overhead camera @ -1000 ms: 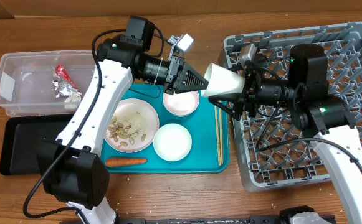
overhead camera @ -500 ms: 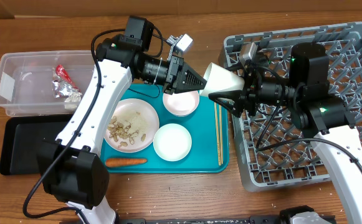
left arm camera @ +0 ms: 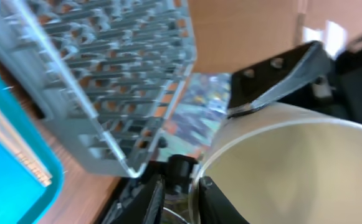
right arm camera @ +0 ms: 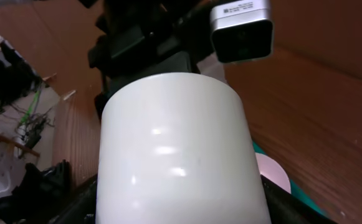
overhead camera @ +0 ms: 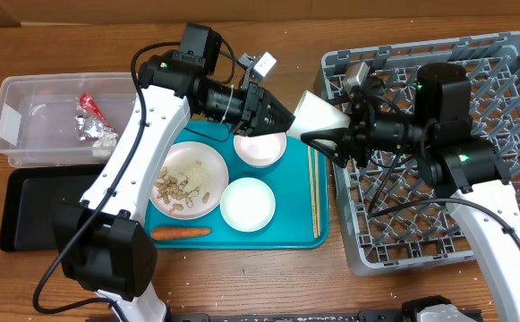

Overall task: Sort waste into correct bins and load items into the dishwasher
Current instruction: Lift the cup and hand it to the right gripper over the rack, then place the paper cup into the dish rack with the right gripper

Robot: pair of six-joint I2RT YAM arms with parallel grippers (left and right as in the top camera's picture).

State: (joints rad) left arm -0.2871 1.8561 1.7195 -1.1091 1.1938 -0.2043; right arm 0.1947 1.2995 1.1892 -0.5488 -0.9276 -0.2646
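Observation:
A small white cup (overhead camera: 322,116) hangs on its side in the air between the teal tray and the grey dishwasher rack (overhead camera: 501,241). My right gripper (overhead camera: 328,122) is shut on the cup, a finger pressed to each flank of the cup (right arm camera: 177,155). My left gripper (overhead camera: 284,117) stands slightly open at the cup's mouth. The cup's rim (left arm camera: 243,140) runs loosely between its fingers (left arm camera: 209,199). On the tray lie a plate (overhead camera: 208,161) with beige scraps (overhead camera: 177,190), two bowls (overhead camera: 260,148) (overhead camera: 247,204), chopsticks (overhead camera: 313,192) and a carrot (overhead camera: 181,233).
The clear tub (overhead camera: 27,134) at the far left holds a red and silver foil wrapper (overhead camera: 91,121). A flat black tray (overhead camera: 36,210) lies in front of it. The teal tray (overhead camera: 295,228) sits between the two arms, next to the rack's left wall.
My left jaws have parted and drawn back a little from the cup's rim. The right fingers have closed in on the cup's sides. The cup has barely moved.

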